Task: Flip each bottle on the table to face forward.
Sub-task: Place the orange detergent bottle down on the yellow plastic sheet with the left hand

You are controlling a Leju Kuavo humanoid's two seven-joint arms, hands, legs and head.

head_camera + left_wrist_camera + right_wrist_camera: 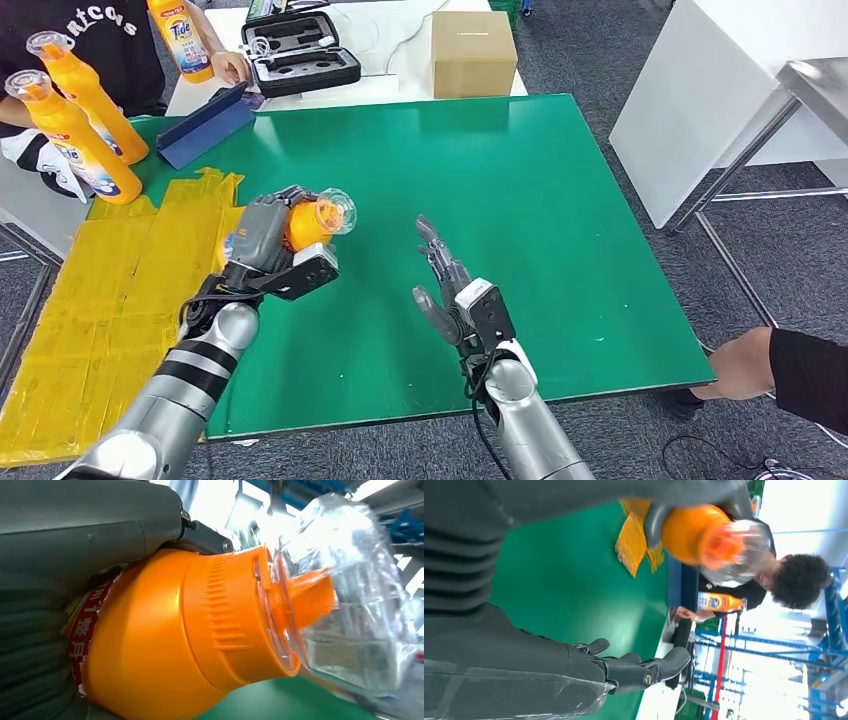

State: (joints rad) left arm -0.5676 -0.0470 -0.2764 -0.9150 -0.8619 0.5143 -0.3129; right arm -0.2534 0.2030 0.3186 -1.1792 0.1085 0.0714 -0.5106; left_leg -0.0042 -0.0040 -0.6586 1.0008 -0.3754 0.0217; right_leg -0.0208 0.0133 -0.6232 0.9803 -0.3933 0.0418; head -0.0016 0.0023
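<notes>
Left hand (262, 235) — around orange bottle (310, 222)

The table (560, 230) has a plain green top, and at its left side lies a yellow sheet (100, 310) (wrinkled, of one colour). The bottle (305, 222) in the grey left hand (262, 235) is orange with a clear cap and a red label with white signs. The right hand (445, 290) is dark grey. The box (473, 52) is brown, the case (300, 50) black.
</notes>
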